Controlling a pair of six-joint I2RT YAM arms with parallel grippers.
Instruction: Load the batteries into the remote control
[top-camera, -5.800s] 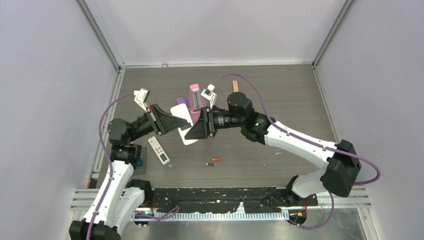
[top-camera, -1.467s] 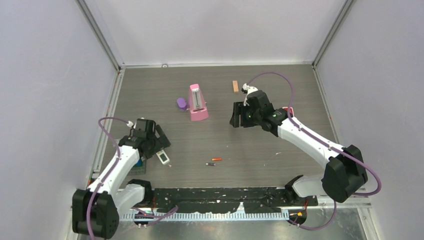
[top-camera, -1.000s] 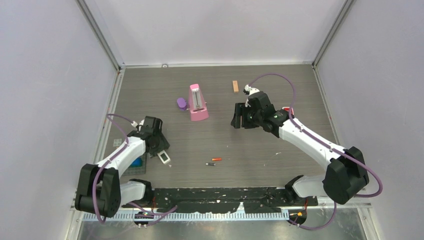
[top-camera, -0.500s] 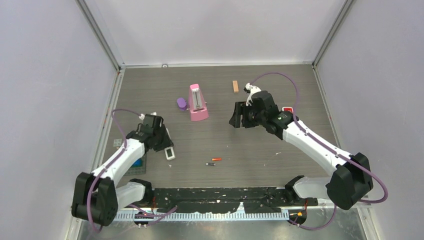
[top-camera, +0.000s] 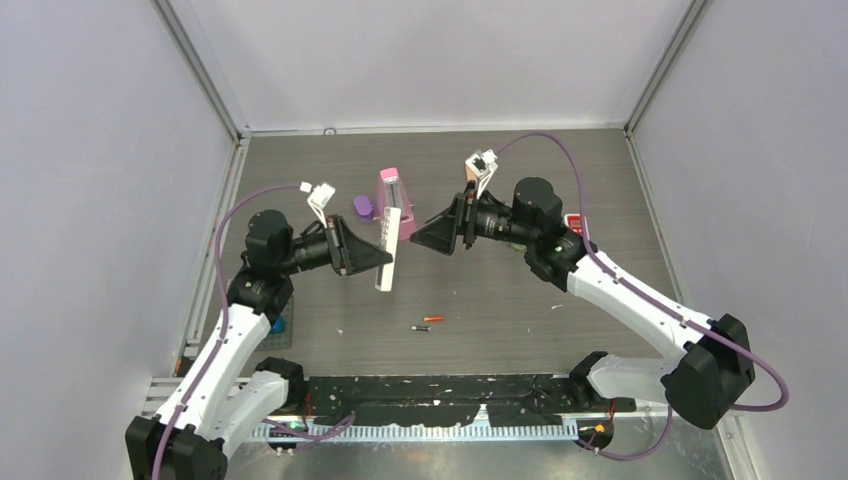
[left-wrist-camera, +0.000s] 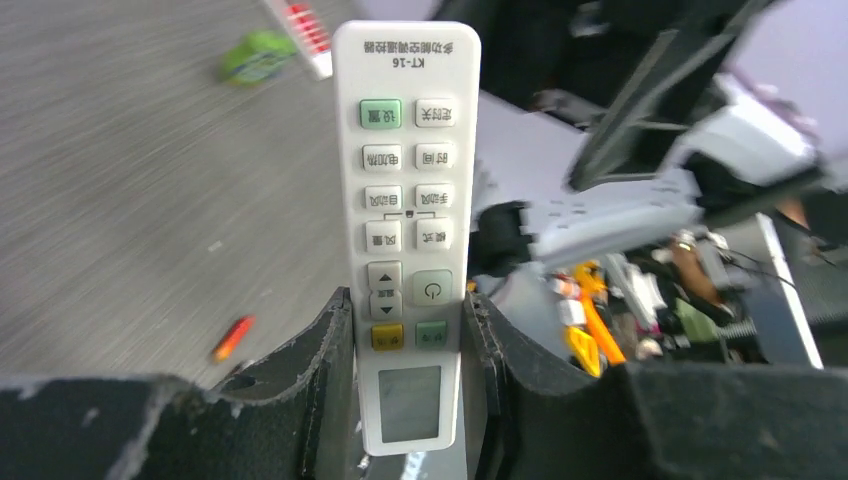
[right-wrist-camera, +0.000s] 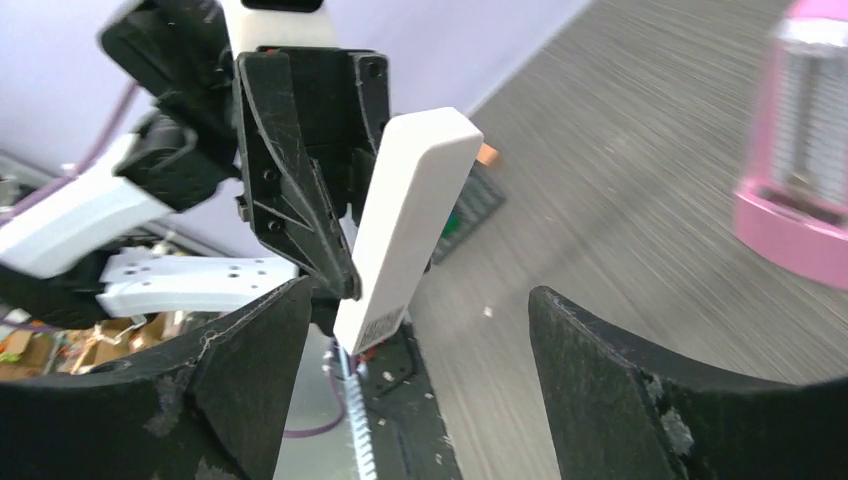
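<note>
Pinched only at one end by the left fingers (left-wrist-camera: 322, 390), the remote (left-wrist-camera: 407, 230) could twist loose once the spread right fingers (right-wrist-camera: 250, 375) push it.

The left claw (top-camera: 372, 257) has clamped the remote (top-camera: 388, 262), lifted it off the desk (top-camera: 500, 300) from well left of the metronome (top-camera: 389, 185), and brought it up just beside the metronome. The right claw (right-wrist-camera: 415, 300) has swung in from the metronome's right, jaws spread wider, facing the remote.
</note>
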